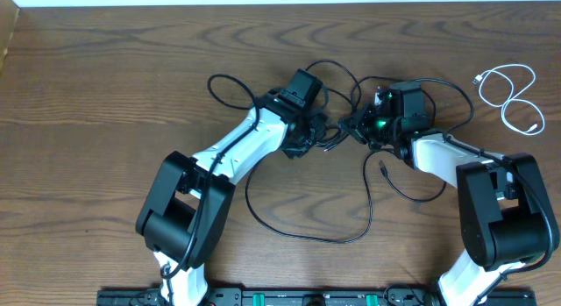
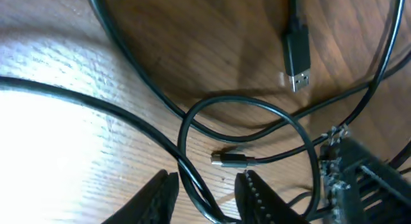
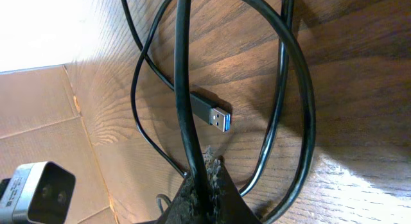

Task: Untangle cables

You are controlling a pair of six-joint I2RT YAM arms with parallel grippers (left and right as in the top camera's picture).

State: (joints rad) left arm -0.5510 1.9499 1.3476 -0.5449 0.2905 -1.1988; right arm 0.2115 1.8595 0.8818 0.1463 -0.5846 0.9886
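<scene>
The white cable (image 1: 513, 96) already lay by itself on the wooden table (image 1: 105, 96), looped at the far right and well apart from the rest, so that part looked done. The two black cables (image 1: 316, 239) were not yet separated: they crossed and looped over each other at the middle of the table, between the two arms.

The right gripper (image 3: 202, 179) had its fingers pressed together on one black cable (image 3: 186, 89), which rose taut from the tips past a USB plug (image 3: 212, 113) lying on the wood. The left gripper (image 2: 204, 201) stood spread, a black strand running through the gap between its fingers (image 2: 160, 198); whether a pad touched it was hard to tell. A small plug (image 2: 230, 161) sat inside a closed loop just ahead.

Roughly a third seemed finished, with the black pair left to pull apart.
</scene>
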